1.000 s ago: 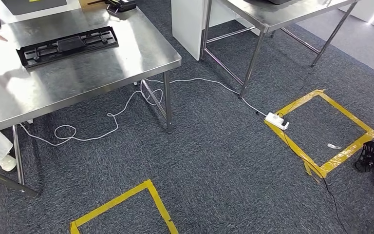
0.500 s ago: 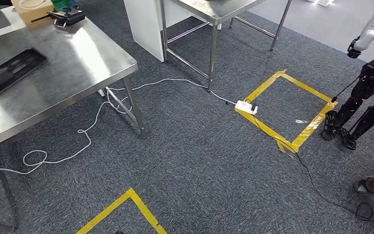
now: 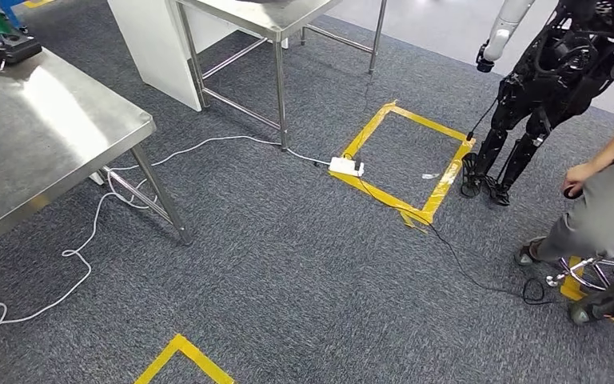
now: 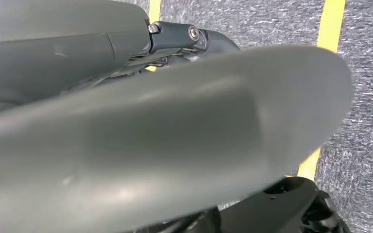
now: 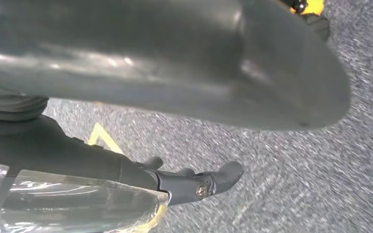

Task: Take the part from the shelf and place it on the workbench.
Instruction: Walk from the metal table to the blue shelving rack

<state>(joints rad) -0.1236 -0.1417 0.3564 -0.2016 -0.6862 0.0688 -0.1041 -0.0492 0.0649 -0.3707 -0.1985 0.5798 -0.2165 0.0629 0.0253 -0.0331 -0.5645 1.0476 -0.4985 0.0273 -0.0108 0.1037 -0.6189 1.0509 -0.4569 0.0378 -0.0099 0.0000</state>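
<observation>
Now the steel workbench (image 3: 40, 136) fills the upper left of the head view; no part can be made out on the stretch shown. A white cable (image 3: 88, 232) loops on the grey carpet below it. Yellow tape squares (image 3: 404, 160) mark the floor at centre right, with another robot (image 3: 544, 80) and a seated person (image 3: 608, 208) at the right edge. Left hand (image 4: 175, 145) and right hand (image 5: 194, 182) hang over carpet; I cannot tell whether their fingers are apart or together.

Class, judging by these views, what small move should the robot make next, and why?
Probably turn its body to search for the shelf: the head view faces carpet, a steel table, a yellow taped square and another robot.
</observation>
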